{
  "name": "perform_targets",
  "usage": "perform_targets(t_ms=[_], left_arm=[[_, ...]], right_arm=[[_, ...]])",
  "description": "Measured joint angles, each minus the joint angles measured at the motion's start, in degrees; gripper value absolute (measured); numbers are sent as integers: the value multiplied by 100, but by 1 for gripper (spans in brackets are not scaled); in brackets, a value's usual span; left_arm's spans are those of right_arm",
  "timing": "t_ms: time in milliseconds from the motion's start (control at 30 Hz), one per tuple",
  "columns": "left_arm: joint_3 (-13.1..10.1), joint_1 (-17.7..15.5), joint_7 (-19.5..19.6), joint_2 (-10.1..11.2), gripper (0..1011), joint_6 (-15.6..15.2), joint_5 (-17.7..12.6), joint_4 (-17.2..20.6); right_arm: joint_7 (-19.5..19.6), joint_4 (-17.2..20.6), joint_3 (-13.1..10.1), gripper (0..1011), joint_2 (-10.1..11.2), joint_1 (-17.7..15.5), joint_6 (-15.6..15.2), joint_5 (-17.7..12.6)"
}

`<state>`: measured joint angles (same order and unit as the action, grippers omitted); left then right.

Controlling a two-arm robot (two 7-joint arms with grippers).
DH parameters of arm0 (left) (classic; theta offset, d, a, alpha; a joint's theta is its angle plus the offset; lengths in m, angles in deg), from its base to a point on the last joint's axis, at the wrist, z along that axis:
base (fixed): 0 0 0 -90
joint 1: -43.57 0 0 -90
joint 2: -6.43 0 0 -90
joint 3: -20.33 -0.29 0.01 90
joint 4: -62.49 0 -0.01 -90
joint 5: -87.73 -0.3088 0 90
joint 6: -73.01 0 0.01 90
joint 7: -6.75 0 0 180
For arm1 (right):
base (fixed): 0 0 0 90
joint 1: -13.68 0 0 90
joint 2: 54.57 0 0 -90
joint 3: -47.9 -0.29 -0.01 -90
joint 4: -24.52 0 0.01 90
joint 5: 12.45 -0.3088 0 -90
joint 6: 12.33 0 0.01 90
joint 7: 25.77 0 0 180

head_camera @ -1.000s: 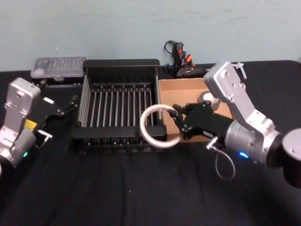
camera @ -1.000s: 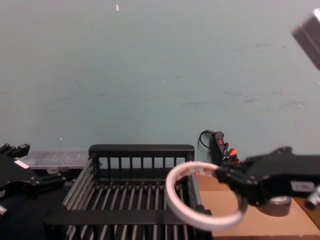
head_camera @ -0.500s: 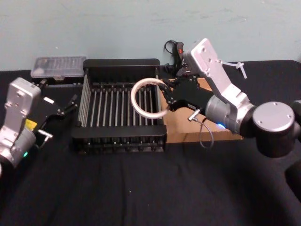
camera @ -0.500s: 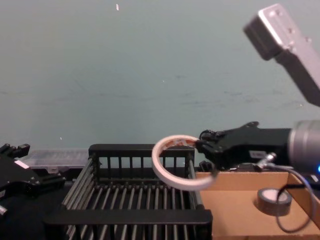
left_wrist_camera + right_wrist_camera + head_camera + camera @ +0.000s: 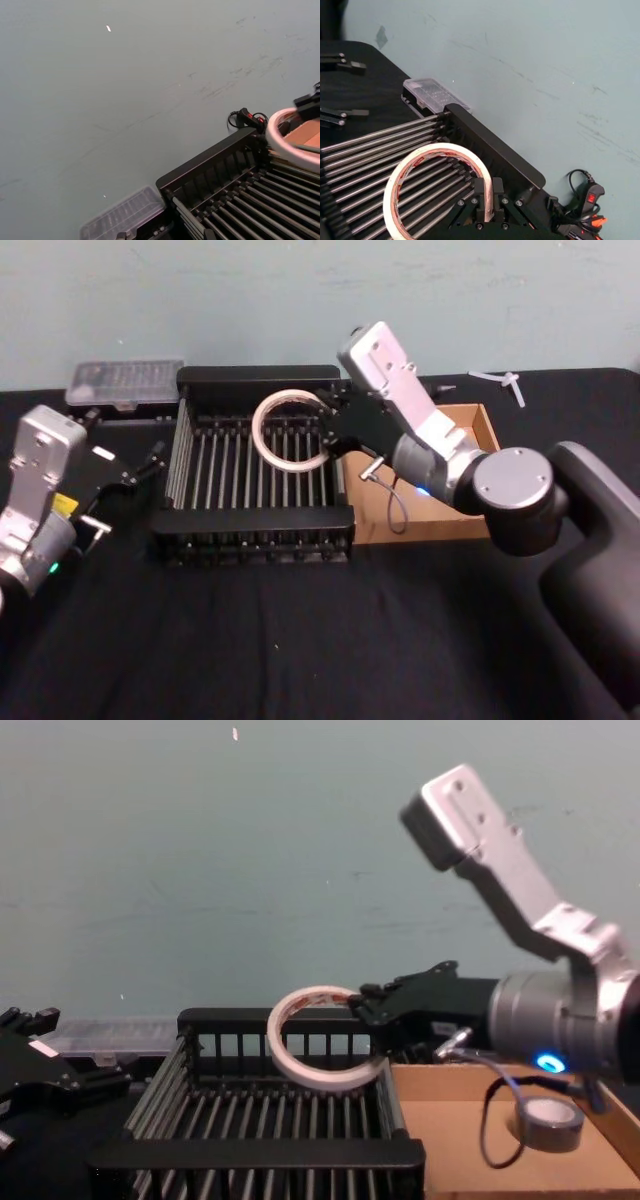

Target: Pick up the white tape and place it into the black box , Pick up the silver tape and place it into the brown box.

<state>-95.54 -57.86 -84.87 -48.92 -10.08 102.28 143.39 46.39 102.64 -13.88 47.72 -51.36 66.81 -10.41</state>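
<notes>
While clamped on the white tape [image 5: 288,433] by its rim, right gripper [image 5: 327,427] over the far right part of the black box [image 5: 250,537], ring held above the slats. Silver tape [image 5: 548,1122] lying in the brown box [image 5: 470,1150]. Left gripper [image 5: 140,472] idle left of the crate, fingers apart.
</notes>
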Motion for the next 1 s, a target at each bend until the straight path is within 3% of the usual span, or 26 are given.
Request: perform_targets(t_ms=[200,467,667,1000], left_arm=[[0,0,0,0,1001,0,0,0],[0,0,0,0,1001,0,0,0],[0,0,0,0,1001,0,0,0],[0,0,0,0,1001,0,0,0]], right_arm=[[177,-634,77,98,-296,206,333,268],[283,-1154,106,98,-511,346,553,495],[288,-1370,88,98,-621,396,595,606],[287,-1367,82,98,-615,394,595,611]])
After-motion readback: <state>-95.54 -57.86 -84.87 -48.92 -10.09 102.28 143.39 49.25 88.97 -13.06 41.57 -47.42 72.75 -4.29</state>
